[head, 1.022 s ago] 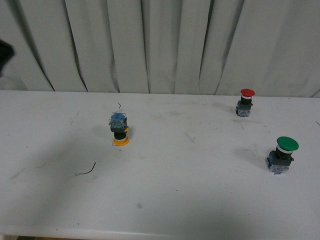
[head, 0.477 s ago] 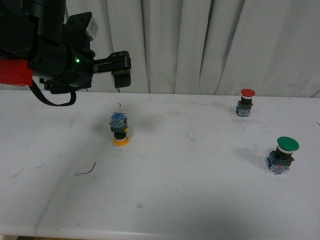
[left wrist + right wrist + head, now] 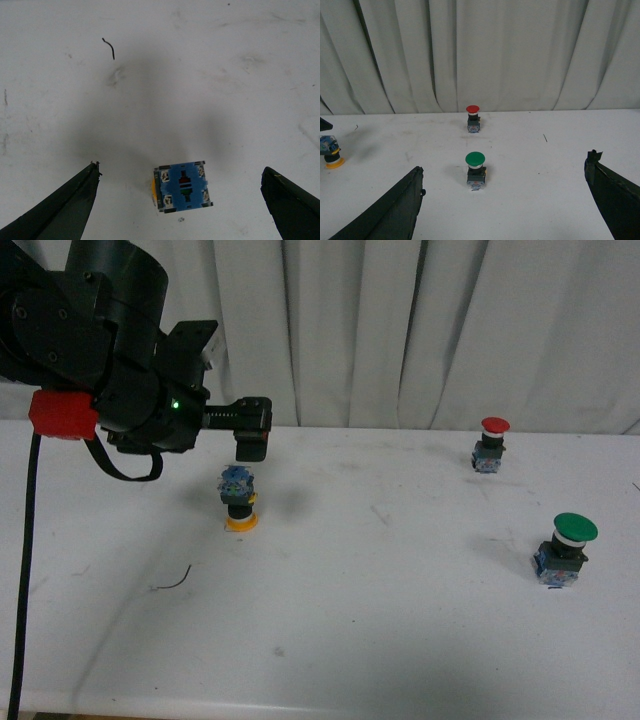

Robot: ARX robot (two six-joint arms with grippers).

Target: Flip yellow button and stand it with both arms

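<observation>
yellow button (image 3: 183, 187): cap mostly hidden beneath its block | left tool (image 3: 180, 169): both fingers cut by frame edge

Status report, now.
Left gripper open, hovering over yellow button. Right gripper open, empty. Button upside down, cap on table, untouched. Nothing in the way.

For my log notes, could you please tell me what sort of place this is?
Probably a robot test bench: a scuffed white table backed by a pale curtain, with a yellow button, a red button and a green button spaced out on it.
</observation>
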